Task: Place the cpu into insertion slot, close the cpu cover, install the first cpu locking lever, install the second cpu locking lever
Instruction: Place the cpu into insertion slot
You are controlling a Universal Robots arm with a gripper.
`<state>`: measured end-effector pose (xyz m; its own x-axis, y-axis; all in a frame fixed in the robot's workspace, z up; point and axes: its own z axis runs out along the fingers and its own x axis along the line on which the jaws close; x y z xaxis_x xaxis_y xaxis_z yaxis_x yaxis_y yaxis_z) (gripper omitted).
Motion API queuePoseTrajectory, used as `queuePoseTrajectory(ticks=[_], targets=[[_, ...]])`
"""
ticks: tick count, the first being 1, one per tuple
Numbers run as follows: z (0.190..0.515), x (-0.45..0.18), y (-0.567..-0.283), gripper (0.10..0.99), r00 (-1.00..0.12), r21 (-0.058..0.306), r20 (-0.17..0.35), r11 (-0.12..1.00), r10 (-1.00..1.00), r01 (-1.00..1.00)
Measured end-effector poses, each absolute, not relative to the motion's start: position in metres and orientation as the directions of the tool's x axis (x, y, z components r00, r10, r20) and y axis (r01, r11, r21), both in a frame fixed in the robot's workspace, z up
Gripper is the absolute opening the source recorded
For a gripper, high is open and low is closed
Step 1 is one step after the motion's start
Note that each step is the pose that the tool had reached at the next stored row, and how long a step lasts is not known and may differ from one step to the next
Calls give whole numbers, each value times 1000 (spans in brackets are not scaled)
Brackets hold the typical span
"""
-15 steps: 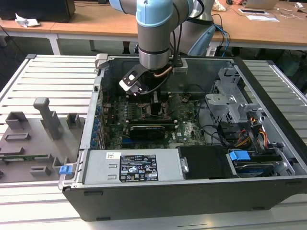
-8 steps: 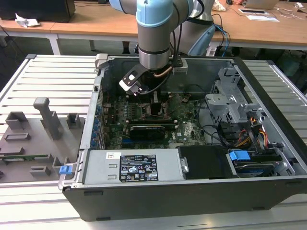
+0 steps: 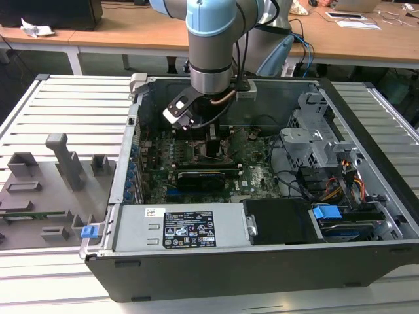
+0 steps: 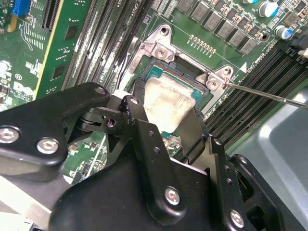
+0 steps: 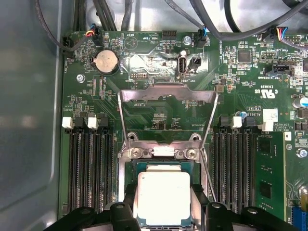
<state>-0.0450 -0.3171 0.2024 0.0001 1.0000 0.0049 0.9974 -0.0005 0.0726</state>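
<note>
In both wrist views the cpu shows as a small square chip with a dull silvery top, lying level over the socket on the green motherboard. My gripper is shut on it, one black finger against each of two opposite edges. I cannot tell whether the chip is fully seated. The cpu cover, a thin metal frame with a large window, stands swung open beyond the socket. A thin locking lever rod sticks out free beside the socket.
Black memory slots flank the socket. Inside the open case sit a long black card, the power supply, a drive cage and loose cables. A grey fixture tray lies on the exterior view's left.
</note>
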Motion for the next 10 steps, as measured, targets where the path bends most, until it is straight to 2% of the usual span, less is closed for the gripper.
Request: queuePoseTrajectory(ticks=[10], targets=[[202, -47, -317, 525, 14, 73, 0, -14, 1000, 997]])
